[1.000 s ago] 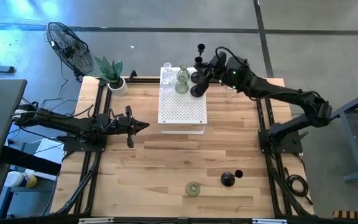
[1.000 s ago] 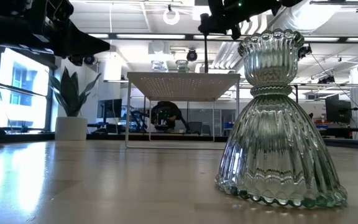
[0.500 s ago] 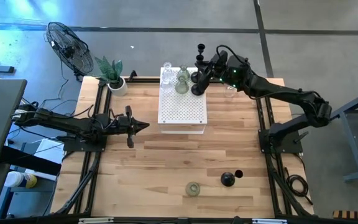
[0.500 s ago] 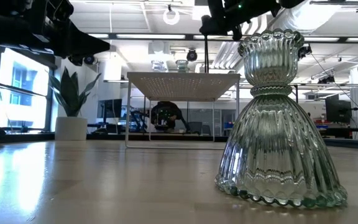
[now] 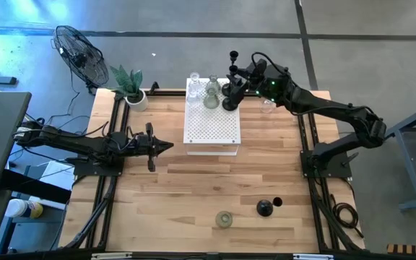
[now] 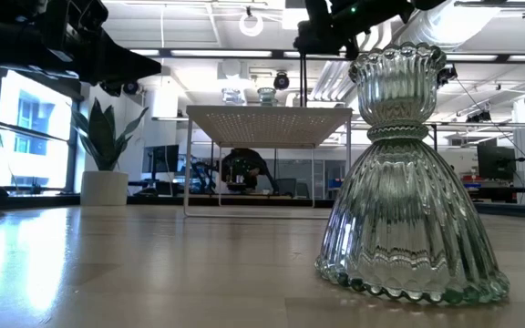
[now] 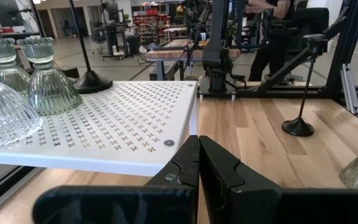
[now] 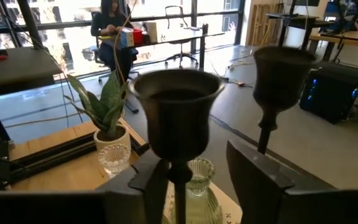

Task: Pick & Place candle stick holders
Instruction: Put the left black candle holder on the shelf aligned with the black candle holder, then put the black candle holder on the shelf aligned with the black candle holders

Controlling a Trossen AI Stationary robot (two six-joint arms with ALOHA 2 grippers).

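The landmark is the white perforated box (image 5: 211,123), which stands on the light wooden counter (image 5: 193,195) toward its far side.

Left of the box, a potted green plant in a white pot (image 5: 131,88) sits at the counter's far left corner. The left end effector (image 5: 163,146) waits just beside the box's left near corner, fingers (image 7: 191,168) pressed fully together, holding nothing.

On the far end of the box's top stand three ribbed glass candle stick holders: a clear one (image 5: 194,85) at the left, a greenish one (image 5: 211,100) beside it, and another greenish one (image 5: 213,86) behind that. In the left wrist view the greenish holders stand upright on the perforated surface.

At the box's far right corner stands a black candle stick holder with round base and thin stem (image 5: 229,101), upright on the box top. The right end effector (image 5: 242,81) hovers at its cup; in the right wrist view the cup (image 8: 176,106) stands between the two fingers (image 8: 260,180), which are parted with visible gaps, so the holder is not gripped.

A second black holder (image 5: 233,61) shows just beyond the box's far right corner; its footing cannot be told. A small clear glass holder (image 5: 267,105) stands on the counter right of the box.

Well apart, near the counter's front edge, stand a greenish ribbed glass holder (image 5: 224,219) and, to its right, a black round-based holder (image 5: 265,208).
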